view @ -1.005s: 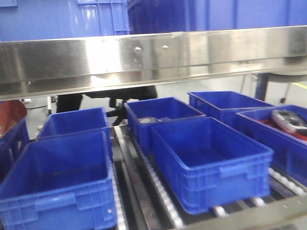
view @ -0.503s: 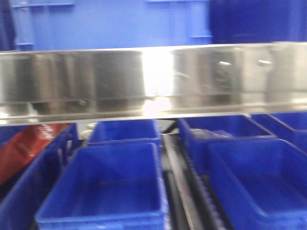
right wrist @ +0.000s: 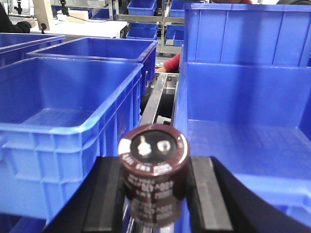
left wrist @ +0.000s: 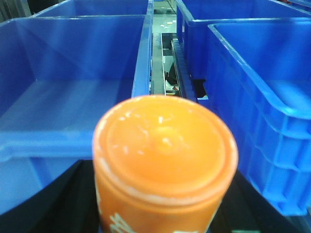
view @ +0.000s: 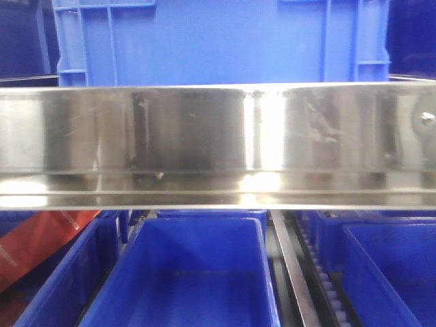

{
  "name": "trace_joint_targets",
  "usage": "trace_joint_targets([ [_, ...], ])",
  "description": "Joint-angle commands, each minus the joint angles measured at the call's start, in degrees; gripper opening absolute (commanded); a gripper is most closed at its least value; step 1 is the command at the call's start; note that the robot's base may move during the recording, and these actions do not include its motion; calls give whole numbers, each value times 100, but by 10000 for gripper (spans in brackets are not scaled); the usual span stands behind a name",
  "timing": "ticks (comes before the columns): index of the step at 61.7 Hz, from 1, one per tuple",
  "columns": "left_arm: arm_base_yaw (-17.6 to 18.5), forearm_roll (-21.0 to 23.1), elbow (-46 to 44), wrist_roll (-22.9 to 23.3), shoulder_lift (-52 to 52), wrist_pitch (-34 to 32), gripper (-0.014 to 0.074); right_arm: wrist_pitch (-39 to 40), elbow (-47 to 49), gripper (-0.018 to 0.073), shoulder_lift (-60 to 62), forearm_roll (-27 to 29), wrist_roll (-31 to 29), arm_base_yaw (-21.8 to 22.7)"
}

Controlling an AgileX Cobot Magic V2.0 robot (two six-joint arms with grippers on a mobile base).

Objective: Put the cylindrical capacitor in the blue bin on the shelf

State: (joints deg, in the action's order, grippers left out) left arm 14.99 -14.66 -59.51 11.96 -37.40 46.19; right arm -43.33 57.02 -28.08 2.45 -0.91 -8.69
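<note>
So, my right gripper is clamping the cylindrical capacitor over the gap between two blue bins; my left gripper is gripping one orange can. Up front, the shelf is sitting closer and leveler than a second ago, three bins showing below.

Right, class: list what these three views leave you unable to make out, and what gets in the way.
Front view: the shelf's steel rail fills the middle, the central blue bin is cut by the bottom edge, and neither arm appears.
Left wrist view: the orange cylinder hides what lies directly behind it.
Right wrist view: print on the cylindrical capacitor in the right gripper is too blurred to read.
</note>
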Motion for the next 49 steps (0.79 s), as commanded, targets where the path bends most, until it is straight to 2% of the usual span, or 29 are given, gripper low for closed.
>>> trace_joint_targets([
  [1, 27, -7, 1, 24, 21, -96, -111, 185, 17, -153, 7, -32, -32, 1],
  [49, 27, -7, 1, 24, 21, -96, -111, 185, 17, -153, 7, -32, -32, 1],
])
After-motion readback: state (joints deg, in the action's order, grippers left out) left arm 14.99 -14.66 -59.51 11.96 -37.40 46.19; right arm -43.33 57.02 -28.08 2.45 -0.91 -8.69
